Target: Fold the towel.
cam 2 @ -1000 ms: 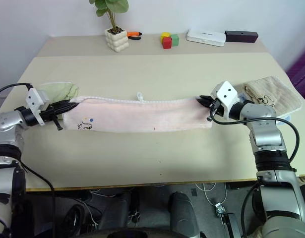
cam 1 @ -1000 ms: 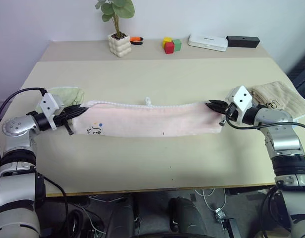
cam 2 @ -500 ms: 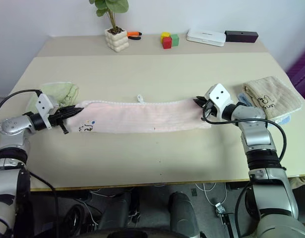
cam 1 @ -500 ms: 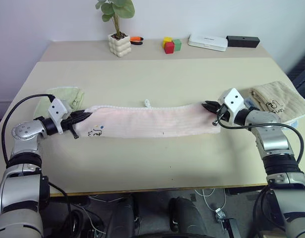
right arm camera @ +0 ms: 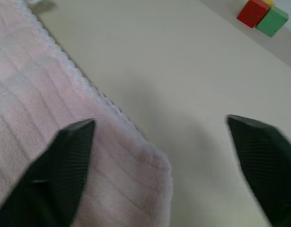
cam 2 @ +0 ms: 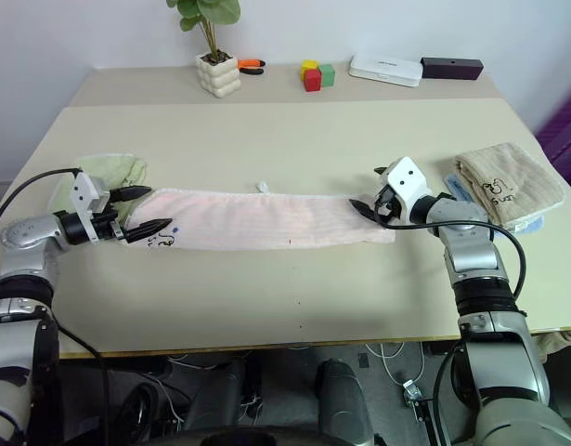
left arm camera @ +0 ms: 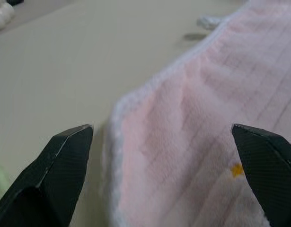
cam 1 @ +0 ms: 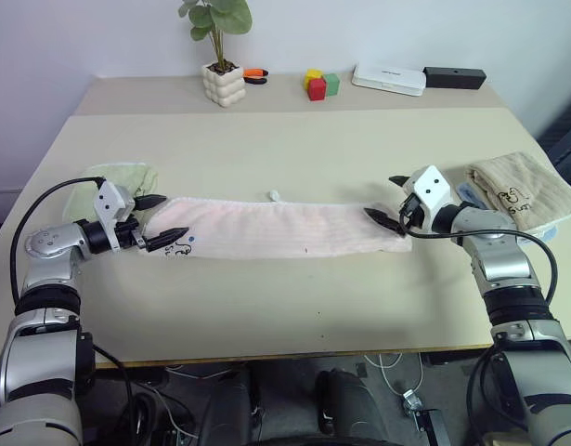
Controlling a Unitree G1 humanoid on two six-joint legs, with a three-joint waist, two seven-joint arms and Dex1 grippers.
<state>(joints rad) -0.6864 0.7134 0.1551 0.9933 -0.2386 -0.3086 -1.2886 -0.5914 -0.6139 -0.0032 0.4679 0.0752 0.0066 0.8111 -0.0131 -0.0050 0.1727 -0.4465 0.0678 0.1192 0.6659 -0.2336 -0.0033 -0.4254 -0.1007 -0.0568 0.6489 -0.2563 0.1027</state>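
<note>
Pink towel (cam 1: 285, 229) lay flat, lengthwise, before the potted plant (cam 1: 220, 56). Left gripper (cam 1: 159, 219) and right gripper (cam 1: 389, 200), jaws apart, flanked its 2 ends. Best regripped at matching corners.

Pale pink towel (cam 1: 285, 229) with small dark print; light green towel (cam 1: 127, 177); beige towel (cam 1: 526, 186)

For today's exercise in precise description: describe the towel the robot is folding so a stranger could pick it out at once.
On the beige table, look at the middle, where a long strip of cloth lies between the open left gripper and open right gripper. That is the towel: pale pink, unlike the light green towel and the beige towel.
</note>
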